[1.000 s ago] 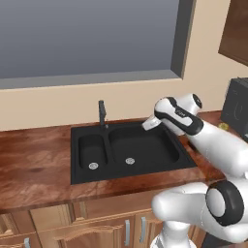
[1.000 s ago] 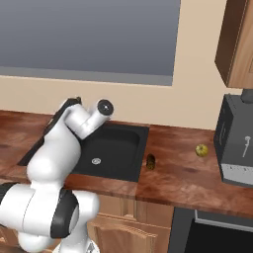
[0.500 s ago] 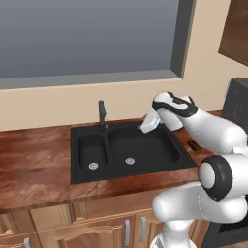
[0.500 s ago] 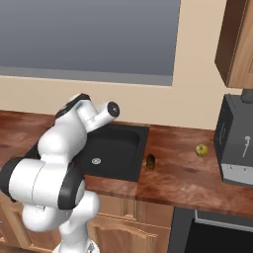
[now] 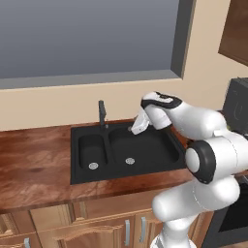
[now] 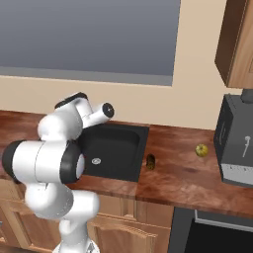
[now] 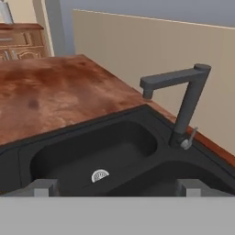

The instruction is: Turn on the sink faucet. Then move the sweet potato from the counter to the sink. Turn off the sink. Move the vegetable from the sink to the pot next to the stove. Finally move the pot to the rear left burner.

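My gripper point(image 5: 136, 128) hangs open over the right basin of the black sink point(image 5: 145, 157), a little to the right of the dark faucet point(image 5: 102, 114). In the hand view the faucet point(image 7: 183, 103) stands ahead and to the right, its small grey lever point(image 7: 189, 138) at the base, and no water runs from the spout. Both fingertips point(image 7: 43, 187) are spread wide with nothing between them. The sweet potato point(image 6: 150, 161), small and brown, lies on the counter just right of the sink point(image 6: 121, 148). The pot is out of view.
A yellow-green fruit point(image 6: 200, 149) lies further right on the wooden counter point(image 6: 178, 173), beside a dark appliance point(image 6: 237, 141). The stove's dark front point(image 6: 217, 232) shows at the lower right. A window and wall run behind the sink.
The arm has swung left, carrying the hand a little way across the right basin, closer to the faucet. The jaws stay open.
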{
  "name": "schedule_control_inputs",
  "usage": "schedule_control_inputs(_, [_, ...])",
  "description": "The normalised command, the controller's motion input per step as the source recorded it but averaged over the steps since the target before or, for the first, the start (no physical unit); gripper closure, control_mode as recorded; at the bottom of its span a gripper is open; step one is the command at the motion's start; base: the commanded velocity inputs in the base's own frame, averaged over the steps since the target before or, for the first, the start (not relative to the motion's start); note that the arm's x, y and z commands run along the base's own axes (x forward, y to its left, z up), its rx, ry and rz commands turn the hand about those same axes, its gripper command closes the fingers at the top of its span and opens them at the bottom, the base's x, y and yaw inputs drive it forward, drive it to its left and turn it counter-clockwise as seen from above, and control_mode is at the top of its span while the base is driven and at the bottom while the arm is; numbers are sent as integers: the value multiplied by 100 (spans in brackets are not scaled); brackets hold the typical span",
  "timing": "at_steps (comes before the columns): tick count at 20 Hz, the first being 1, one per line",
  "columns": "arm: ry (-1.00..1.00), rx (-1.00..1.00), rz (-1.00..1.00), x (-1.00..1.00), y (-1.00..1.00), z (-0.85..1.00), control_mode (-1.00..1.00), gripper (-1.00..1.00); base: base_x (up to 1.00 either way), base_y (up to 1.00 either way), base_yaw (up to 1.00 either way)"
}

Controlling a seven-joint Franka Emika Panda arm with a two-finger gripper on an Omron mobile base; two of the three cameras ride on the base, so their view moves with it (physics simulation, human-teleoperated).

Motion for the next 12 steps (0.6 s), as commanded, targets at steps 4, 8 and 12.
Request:
schedule_control_inputs(4, [-4,0,3,31,25,-13,-100,-100,0,0,0])
schedule_control_inputs(8, [-7,0,3,30,22,-16,-100,-100,0,0,0])
schedule_control_inputs(12, [-7,0,3,28,10,-10,-100,-100,0,0,0])
